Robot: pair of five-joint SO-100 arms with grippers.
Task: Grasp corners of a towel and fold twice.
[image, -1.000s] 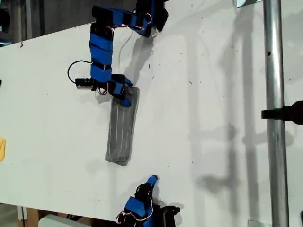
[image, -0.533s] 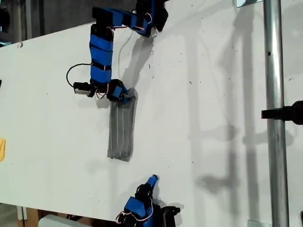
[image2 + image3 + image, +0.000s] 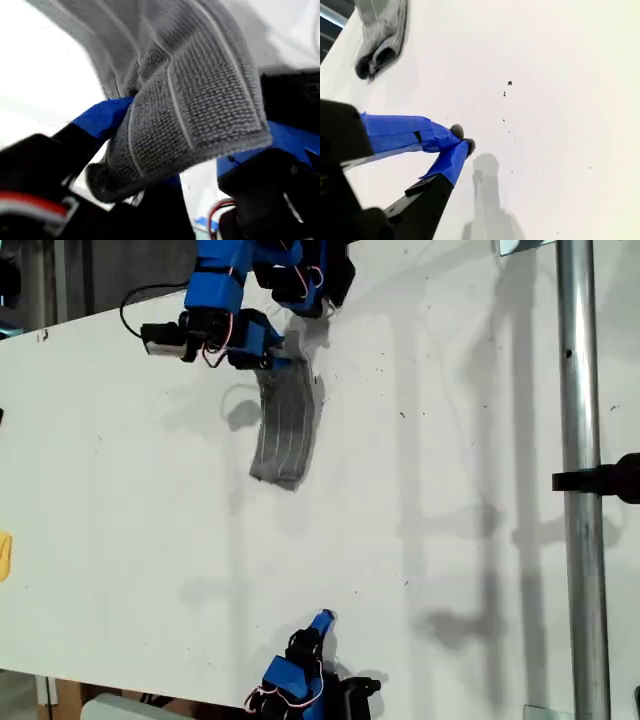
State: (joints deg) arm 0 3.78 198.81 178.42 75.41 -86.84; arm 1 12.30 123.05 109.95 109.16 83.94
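Observation:
The towel [image 3: 286, 428], grey with fine white stripes, is folded into a narrow strip and hangs slanted from my first gripper [image 3: 274, 357] near the top of the exterior view. That gripper is shut on the towel's upper end. Its lower end [image 3: 276, 476] is at or just above the white table [image 3: 450, 540]. Up close, the cloth [image 3: 190, 100] bunches over a blue finger [image 3: 102, 117] and the other is mostly hidden under it. My second gripper [image 3: 322, 620] sits at the bottom edge of the exterior view, shut on nothing [image 3: 462, 141]. From there the towel [image 3: 380, 30] shows far off.
A metal pole [image 3: 582, 490] with a black clamp [image 3: 600, 480] stands upright at the exterior view's right. A yellow object [image 3: 4, 555] peeks in at that view's left edge. The table's edge runs diagonally behind the first arm.
My first gripper has risen and moved toward the top of the exterior view, pulling the towel strip up off the table with it. The second arm has not moved.

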